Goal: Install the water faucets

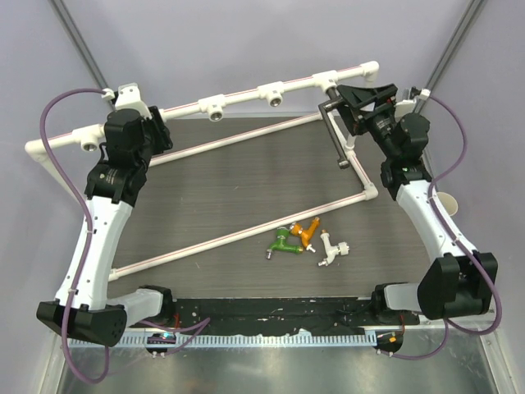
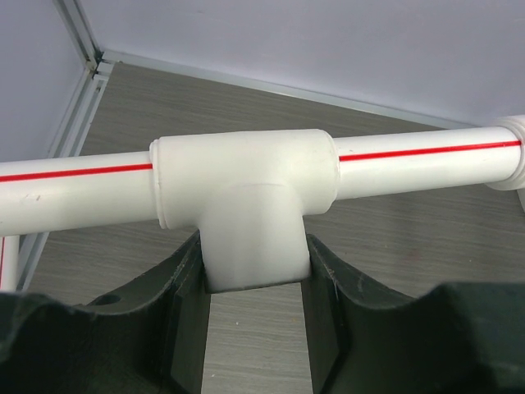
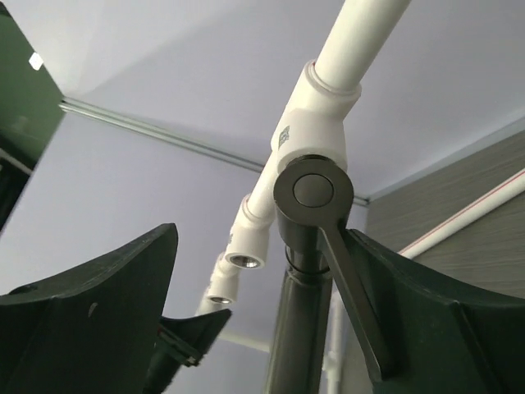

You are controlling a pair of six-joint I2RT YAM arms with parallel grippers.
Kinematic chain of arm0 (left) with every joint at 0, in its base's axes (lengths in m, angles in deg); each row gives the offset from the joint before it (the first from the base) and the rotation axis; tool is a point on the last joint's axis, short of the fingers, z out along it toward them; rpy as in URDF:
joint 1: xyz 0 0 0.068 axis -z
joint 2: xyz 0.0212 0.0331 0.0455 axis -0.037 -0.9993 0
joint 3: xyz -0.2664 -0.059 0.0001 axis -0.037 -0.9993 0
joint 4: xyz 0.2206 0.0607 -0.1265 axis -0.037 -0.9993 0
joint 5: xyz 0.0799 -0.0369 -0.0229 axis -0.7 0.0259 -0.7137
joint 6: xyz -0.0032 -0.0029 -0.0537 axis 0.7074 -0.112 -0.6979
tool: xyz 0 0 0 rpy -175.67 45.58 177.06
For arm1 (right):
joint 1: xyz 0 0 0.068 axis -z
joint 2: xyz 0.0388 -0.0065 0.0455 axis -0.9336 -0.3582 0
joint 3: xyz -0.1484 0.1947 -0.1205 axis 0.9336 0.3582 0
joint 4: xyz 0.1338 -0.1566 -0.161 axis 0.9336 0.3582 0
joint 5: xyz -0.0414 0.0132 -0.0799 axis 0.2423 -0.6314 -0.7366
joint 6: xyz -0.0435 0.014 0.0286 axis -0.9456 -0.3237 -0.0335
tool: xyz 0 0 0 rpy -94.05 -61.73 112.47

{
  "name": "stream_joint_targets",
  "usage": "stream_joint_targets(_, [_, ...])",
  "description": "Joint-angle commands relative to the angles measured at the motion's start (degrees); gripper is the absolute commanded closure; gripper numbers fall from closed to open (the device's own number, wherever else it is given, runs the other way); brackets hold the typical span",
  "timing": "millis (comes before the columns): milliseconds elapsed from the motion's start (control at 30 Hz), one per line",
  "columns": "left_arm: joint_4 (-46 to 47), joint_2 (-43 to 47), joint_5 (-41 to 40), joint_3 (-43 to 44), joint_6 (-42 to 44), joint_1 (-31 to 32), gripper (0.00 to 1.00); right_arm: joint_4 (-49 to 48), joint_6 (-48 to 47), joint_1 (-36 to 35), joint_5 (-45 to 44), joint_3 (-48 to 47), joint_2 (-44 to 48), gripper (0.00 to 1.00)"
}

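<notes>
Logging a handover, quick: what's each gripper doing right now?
Left gripper: closed on the tee.
Right gripper: open; black faucet beside one finger, not clamped.

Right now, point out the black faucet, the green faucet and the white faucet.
black faucet (image 1: pixel 335 135), top external view, middle of its long tube.
green faucet (image 1: pixel 283 243), top external view, on its body.
white faucet (image 1: pixel 330 249), top external view, on its body.
</notes>
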Motion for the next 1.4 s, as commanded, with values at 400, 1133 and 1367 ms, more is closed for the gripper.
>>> stream_joint_targets(400, [2.9,2.1,-6.8,1.1,0.1,-2.3,1.00,42.2,-55.4,-3.2,-23.0,-12.1,10.5,0.06])
stream_joint_targets(1133, [3.5,2.8,-8.1,0.6,0.3,-2.3,1.00,79.7,-82.5,-37.6,-59.5,-46.4,-5.5,0.16])
stream_joint_targets(1367, [3.7,2.9,-8.5,0.2,0.8,-2.3,1.00,83.4,-82.5,-37.5,-66.0,-52.4,-14.7,0.30])
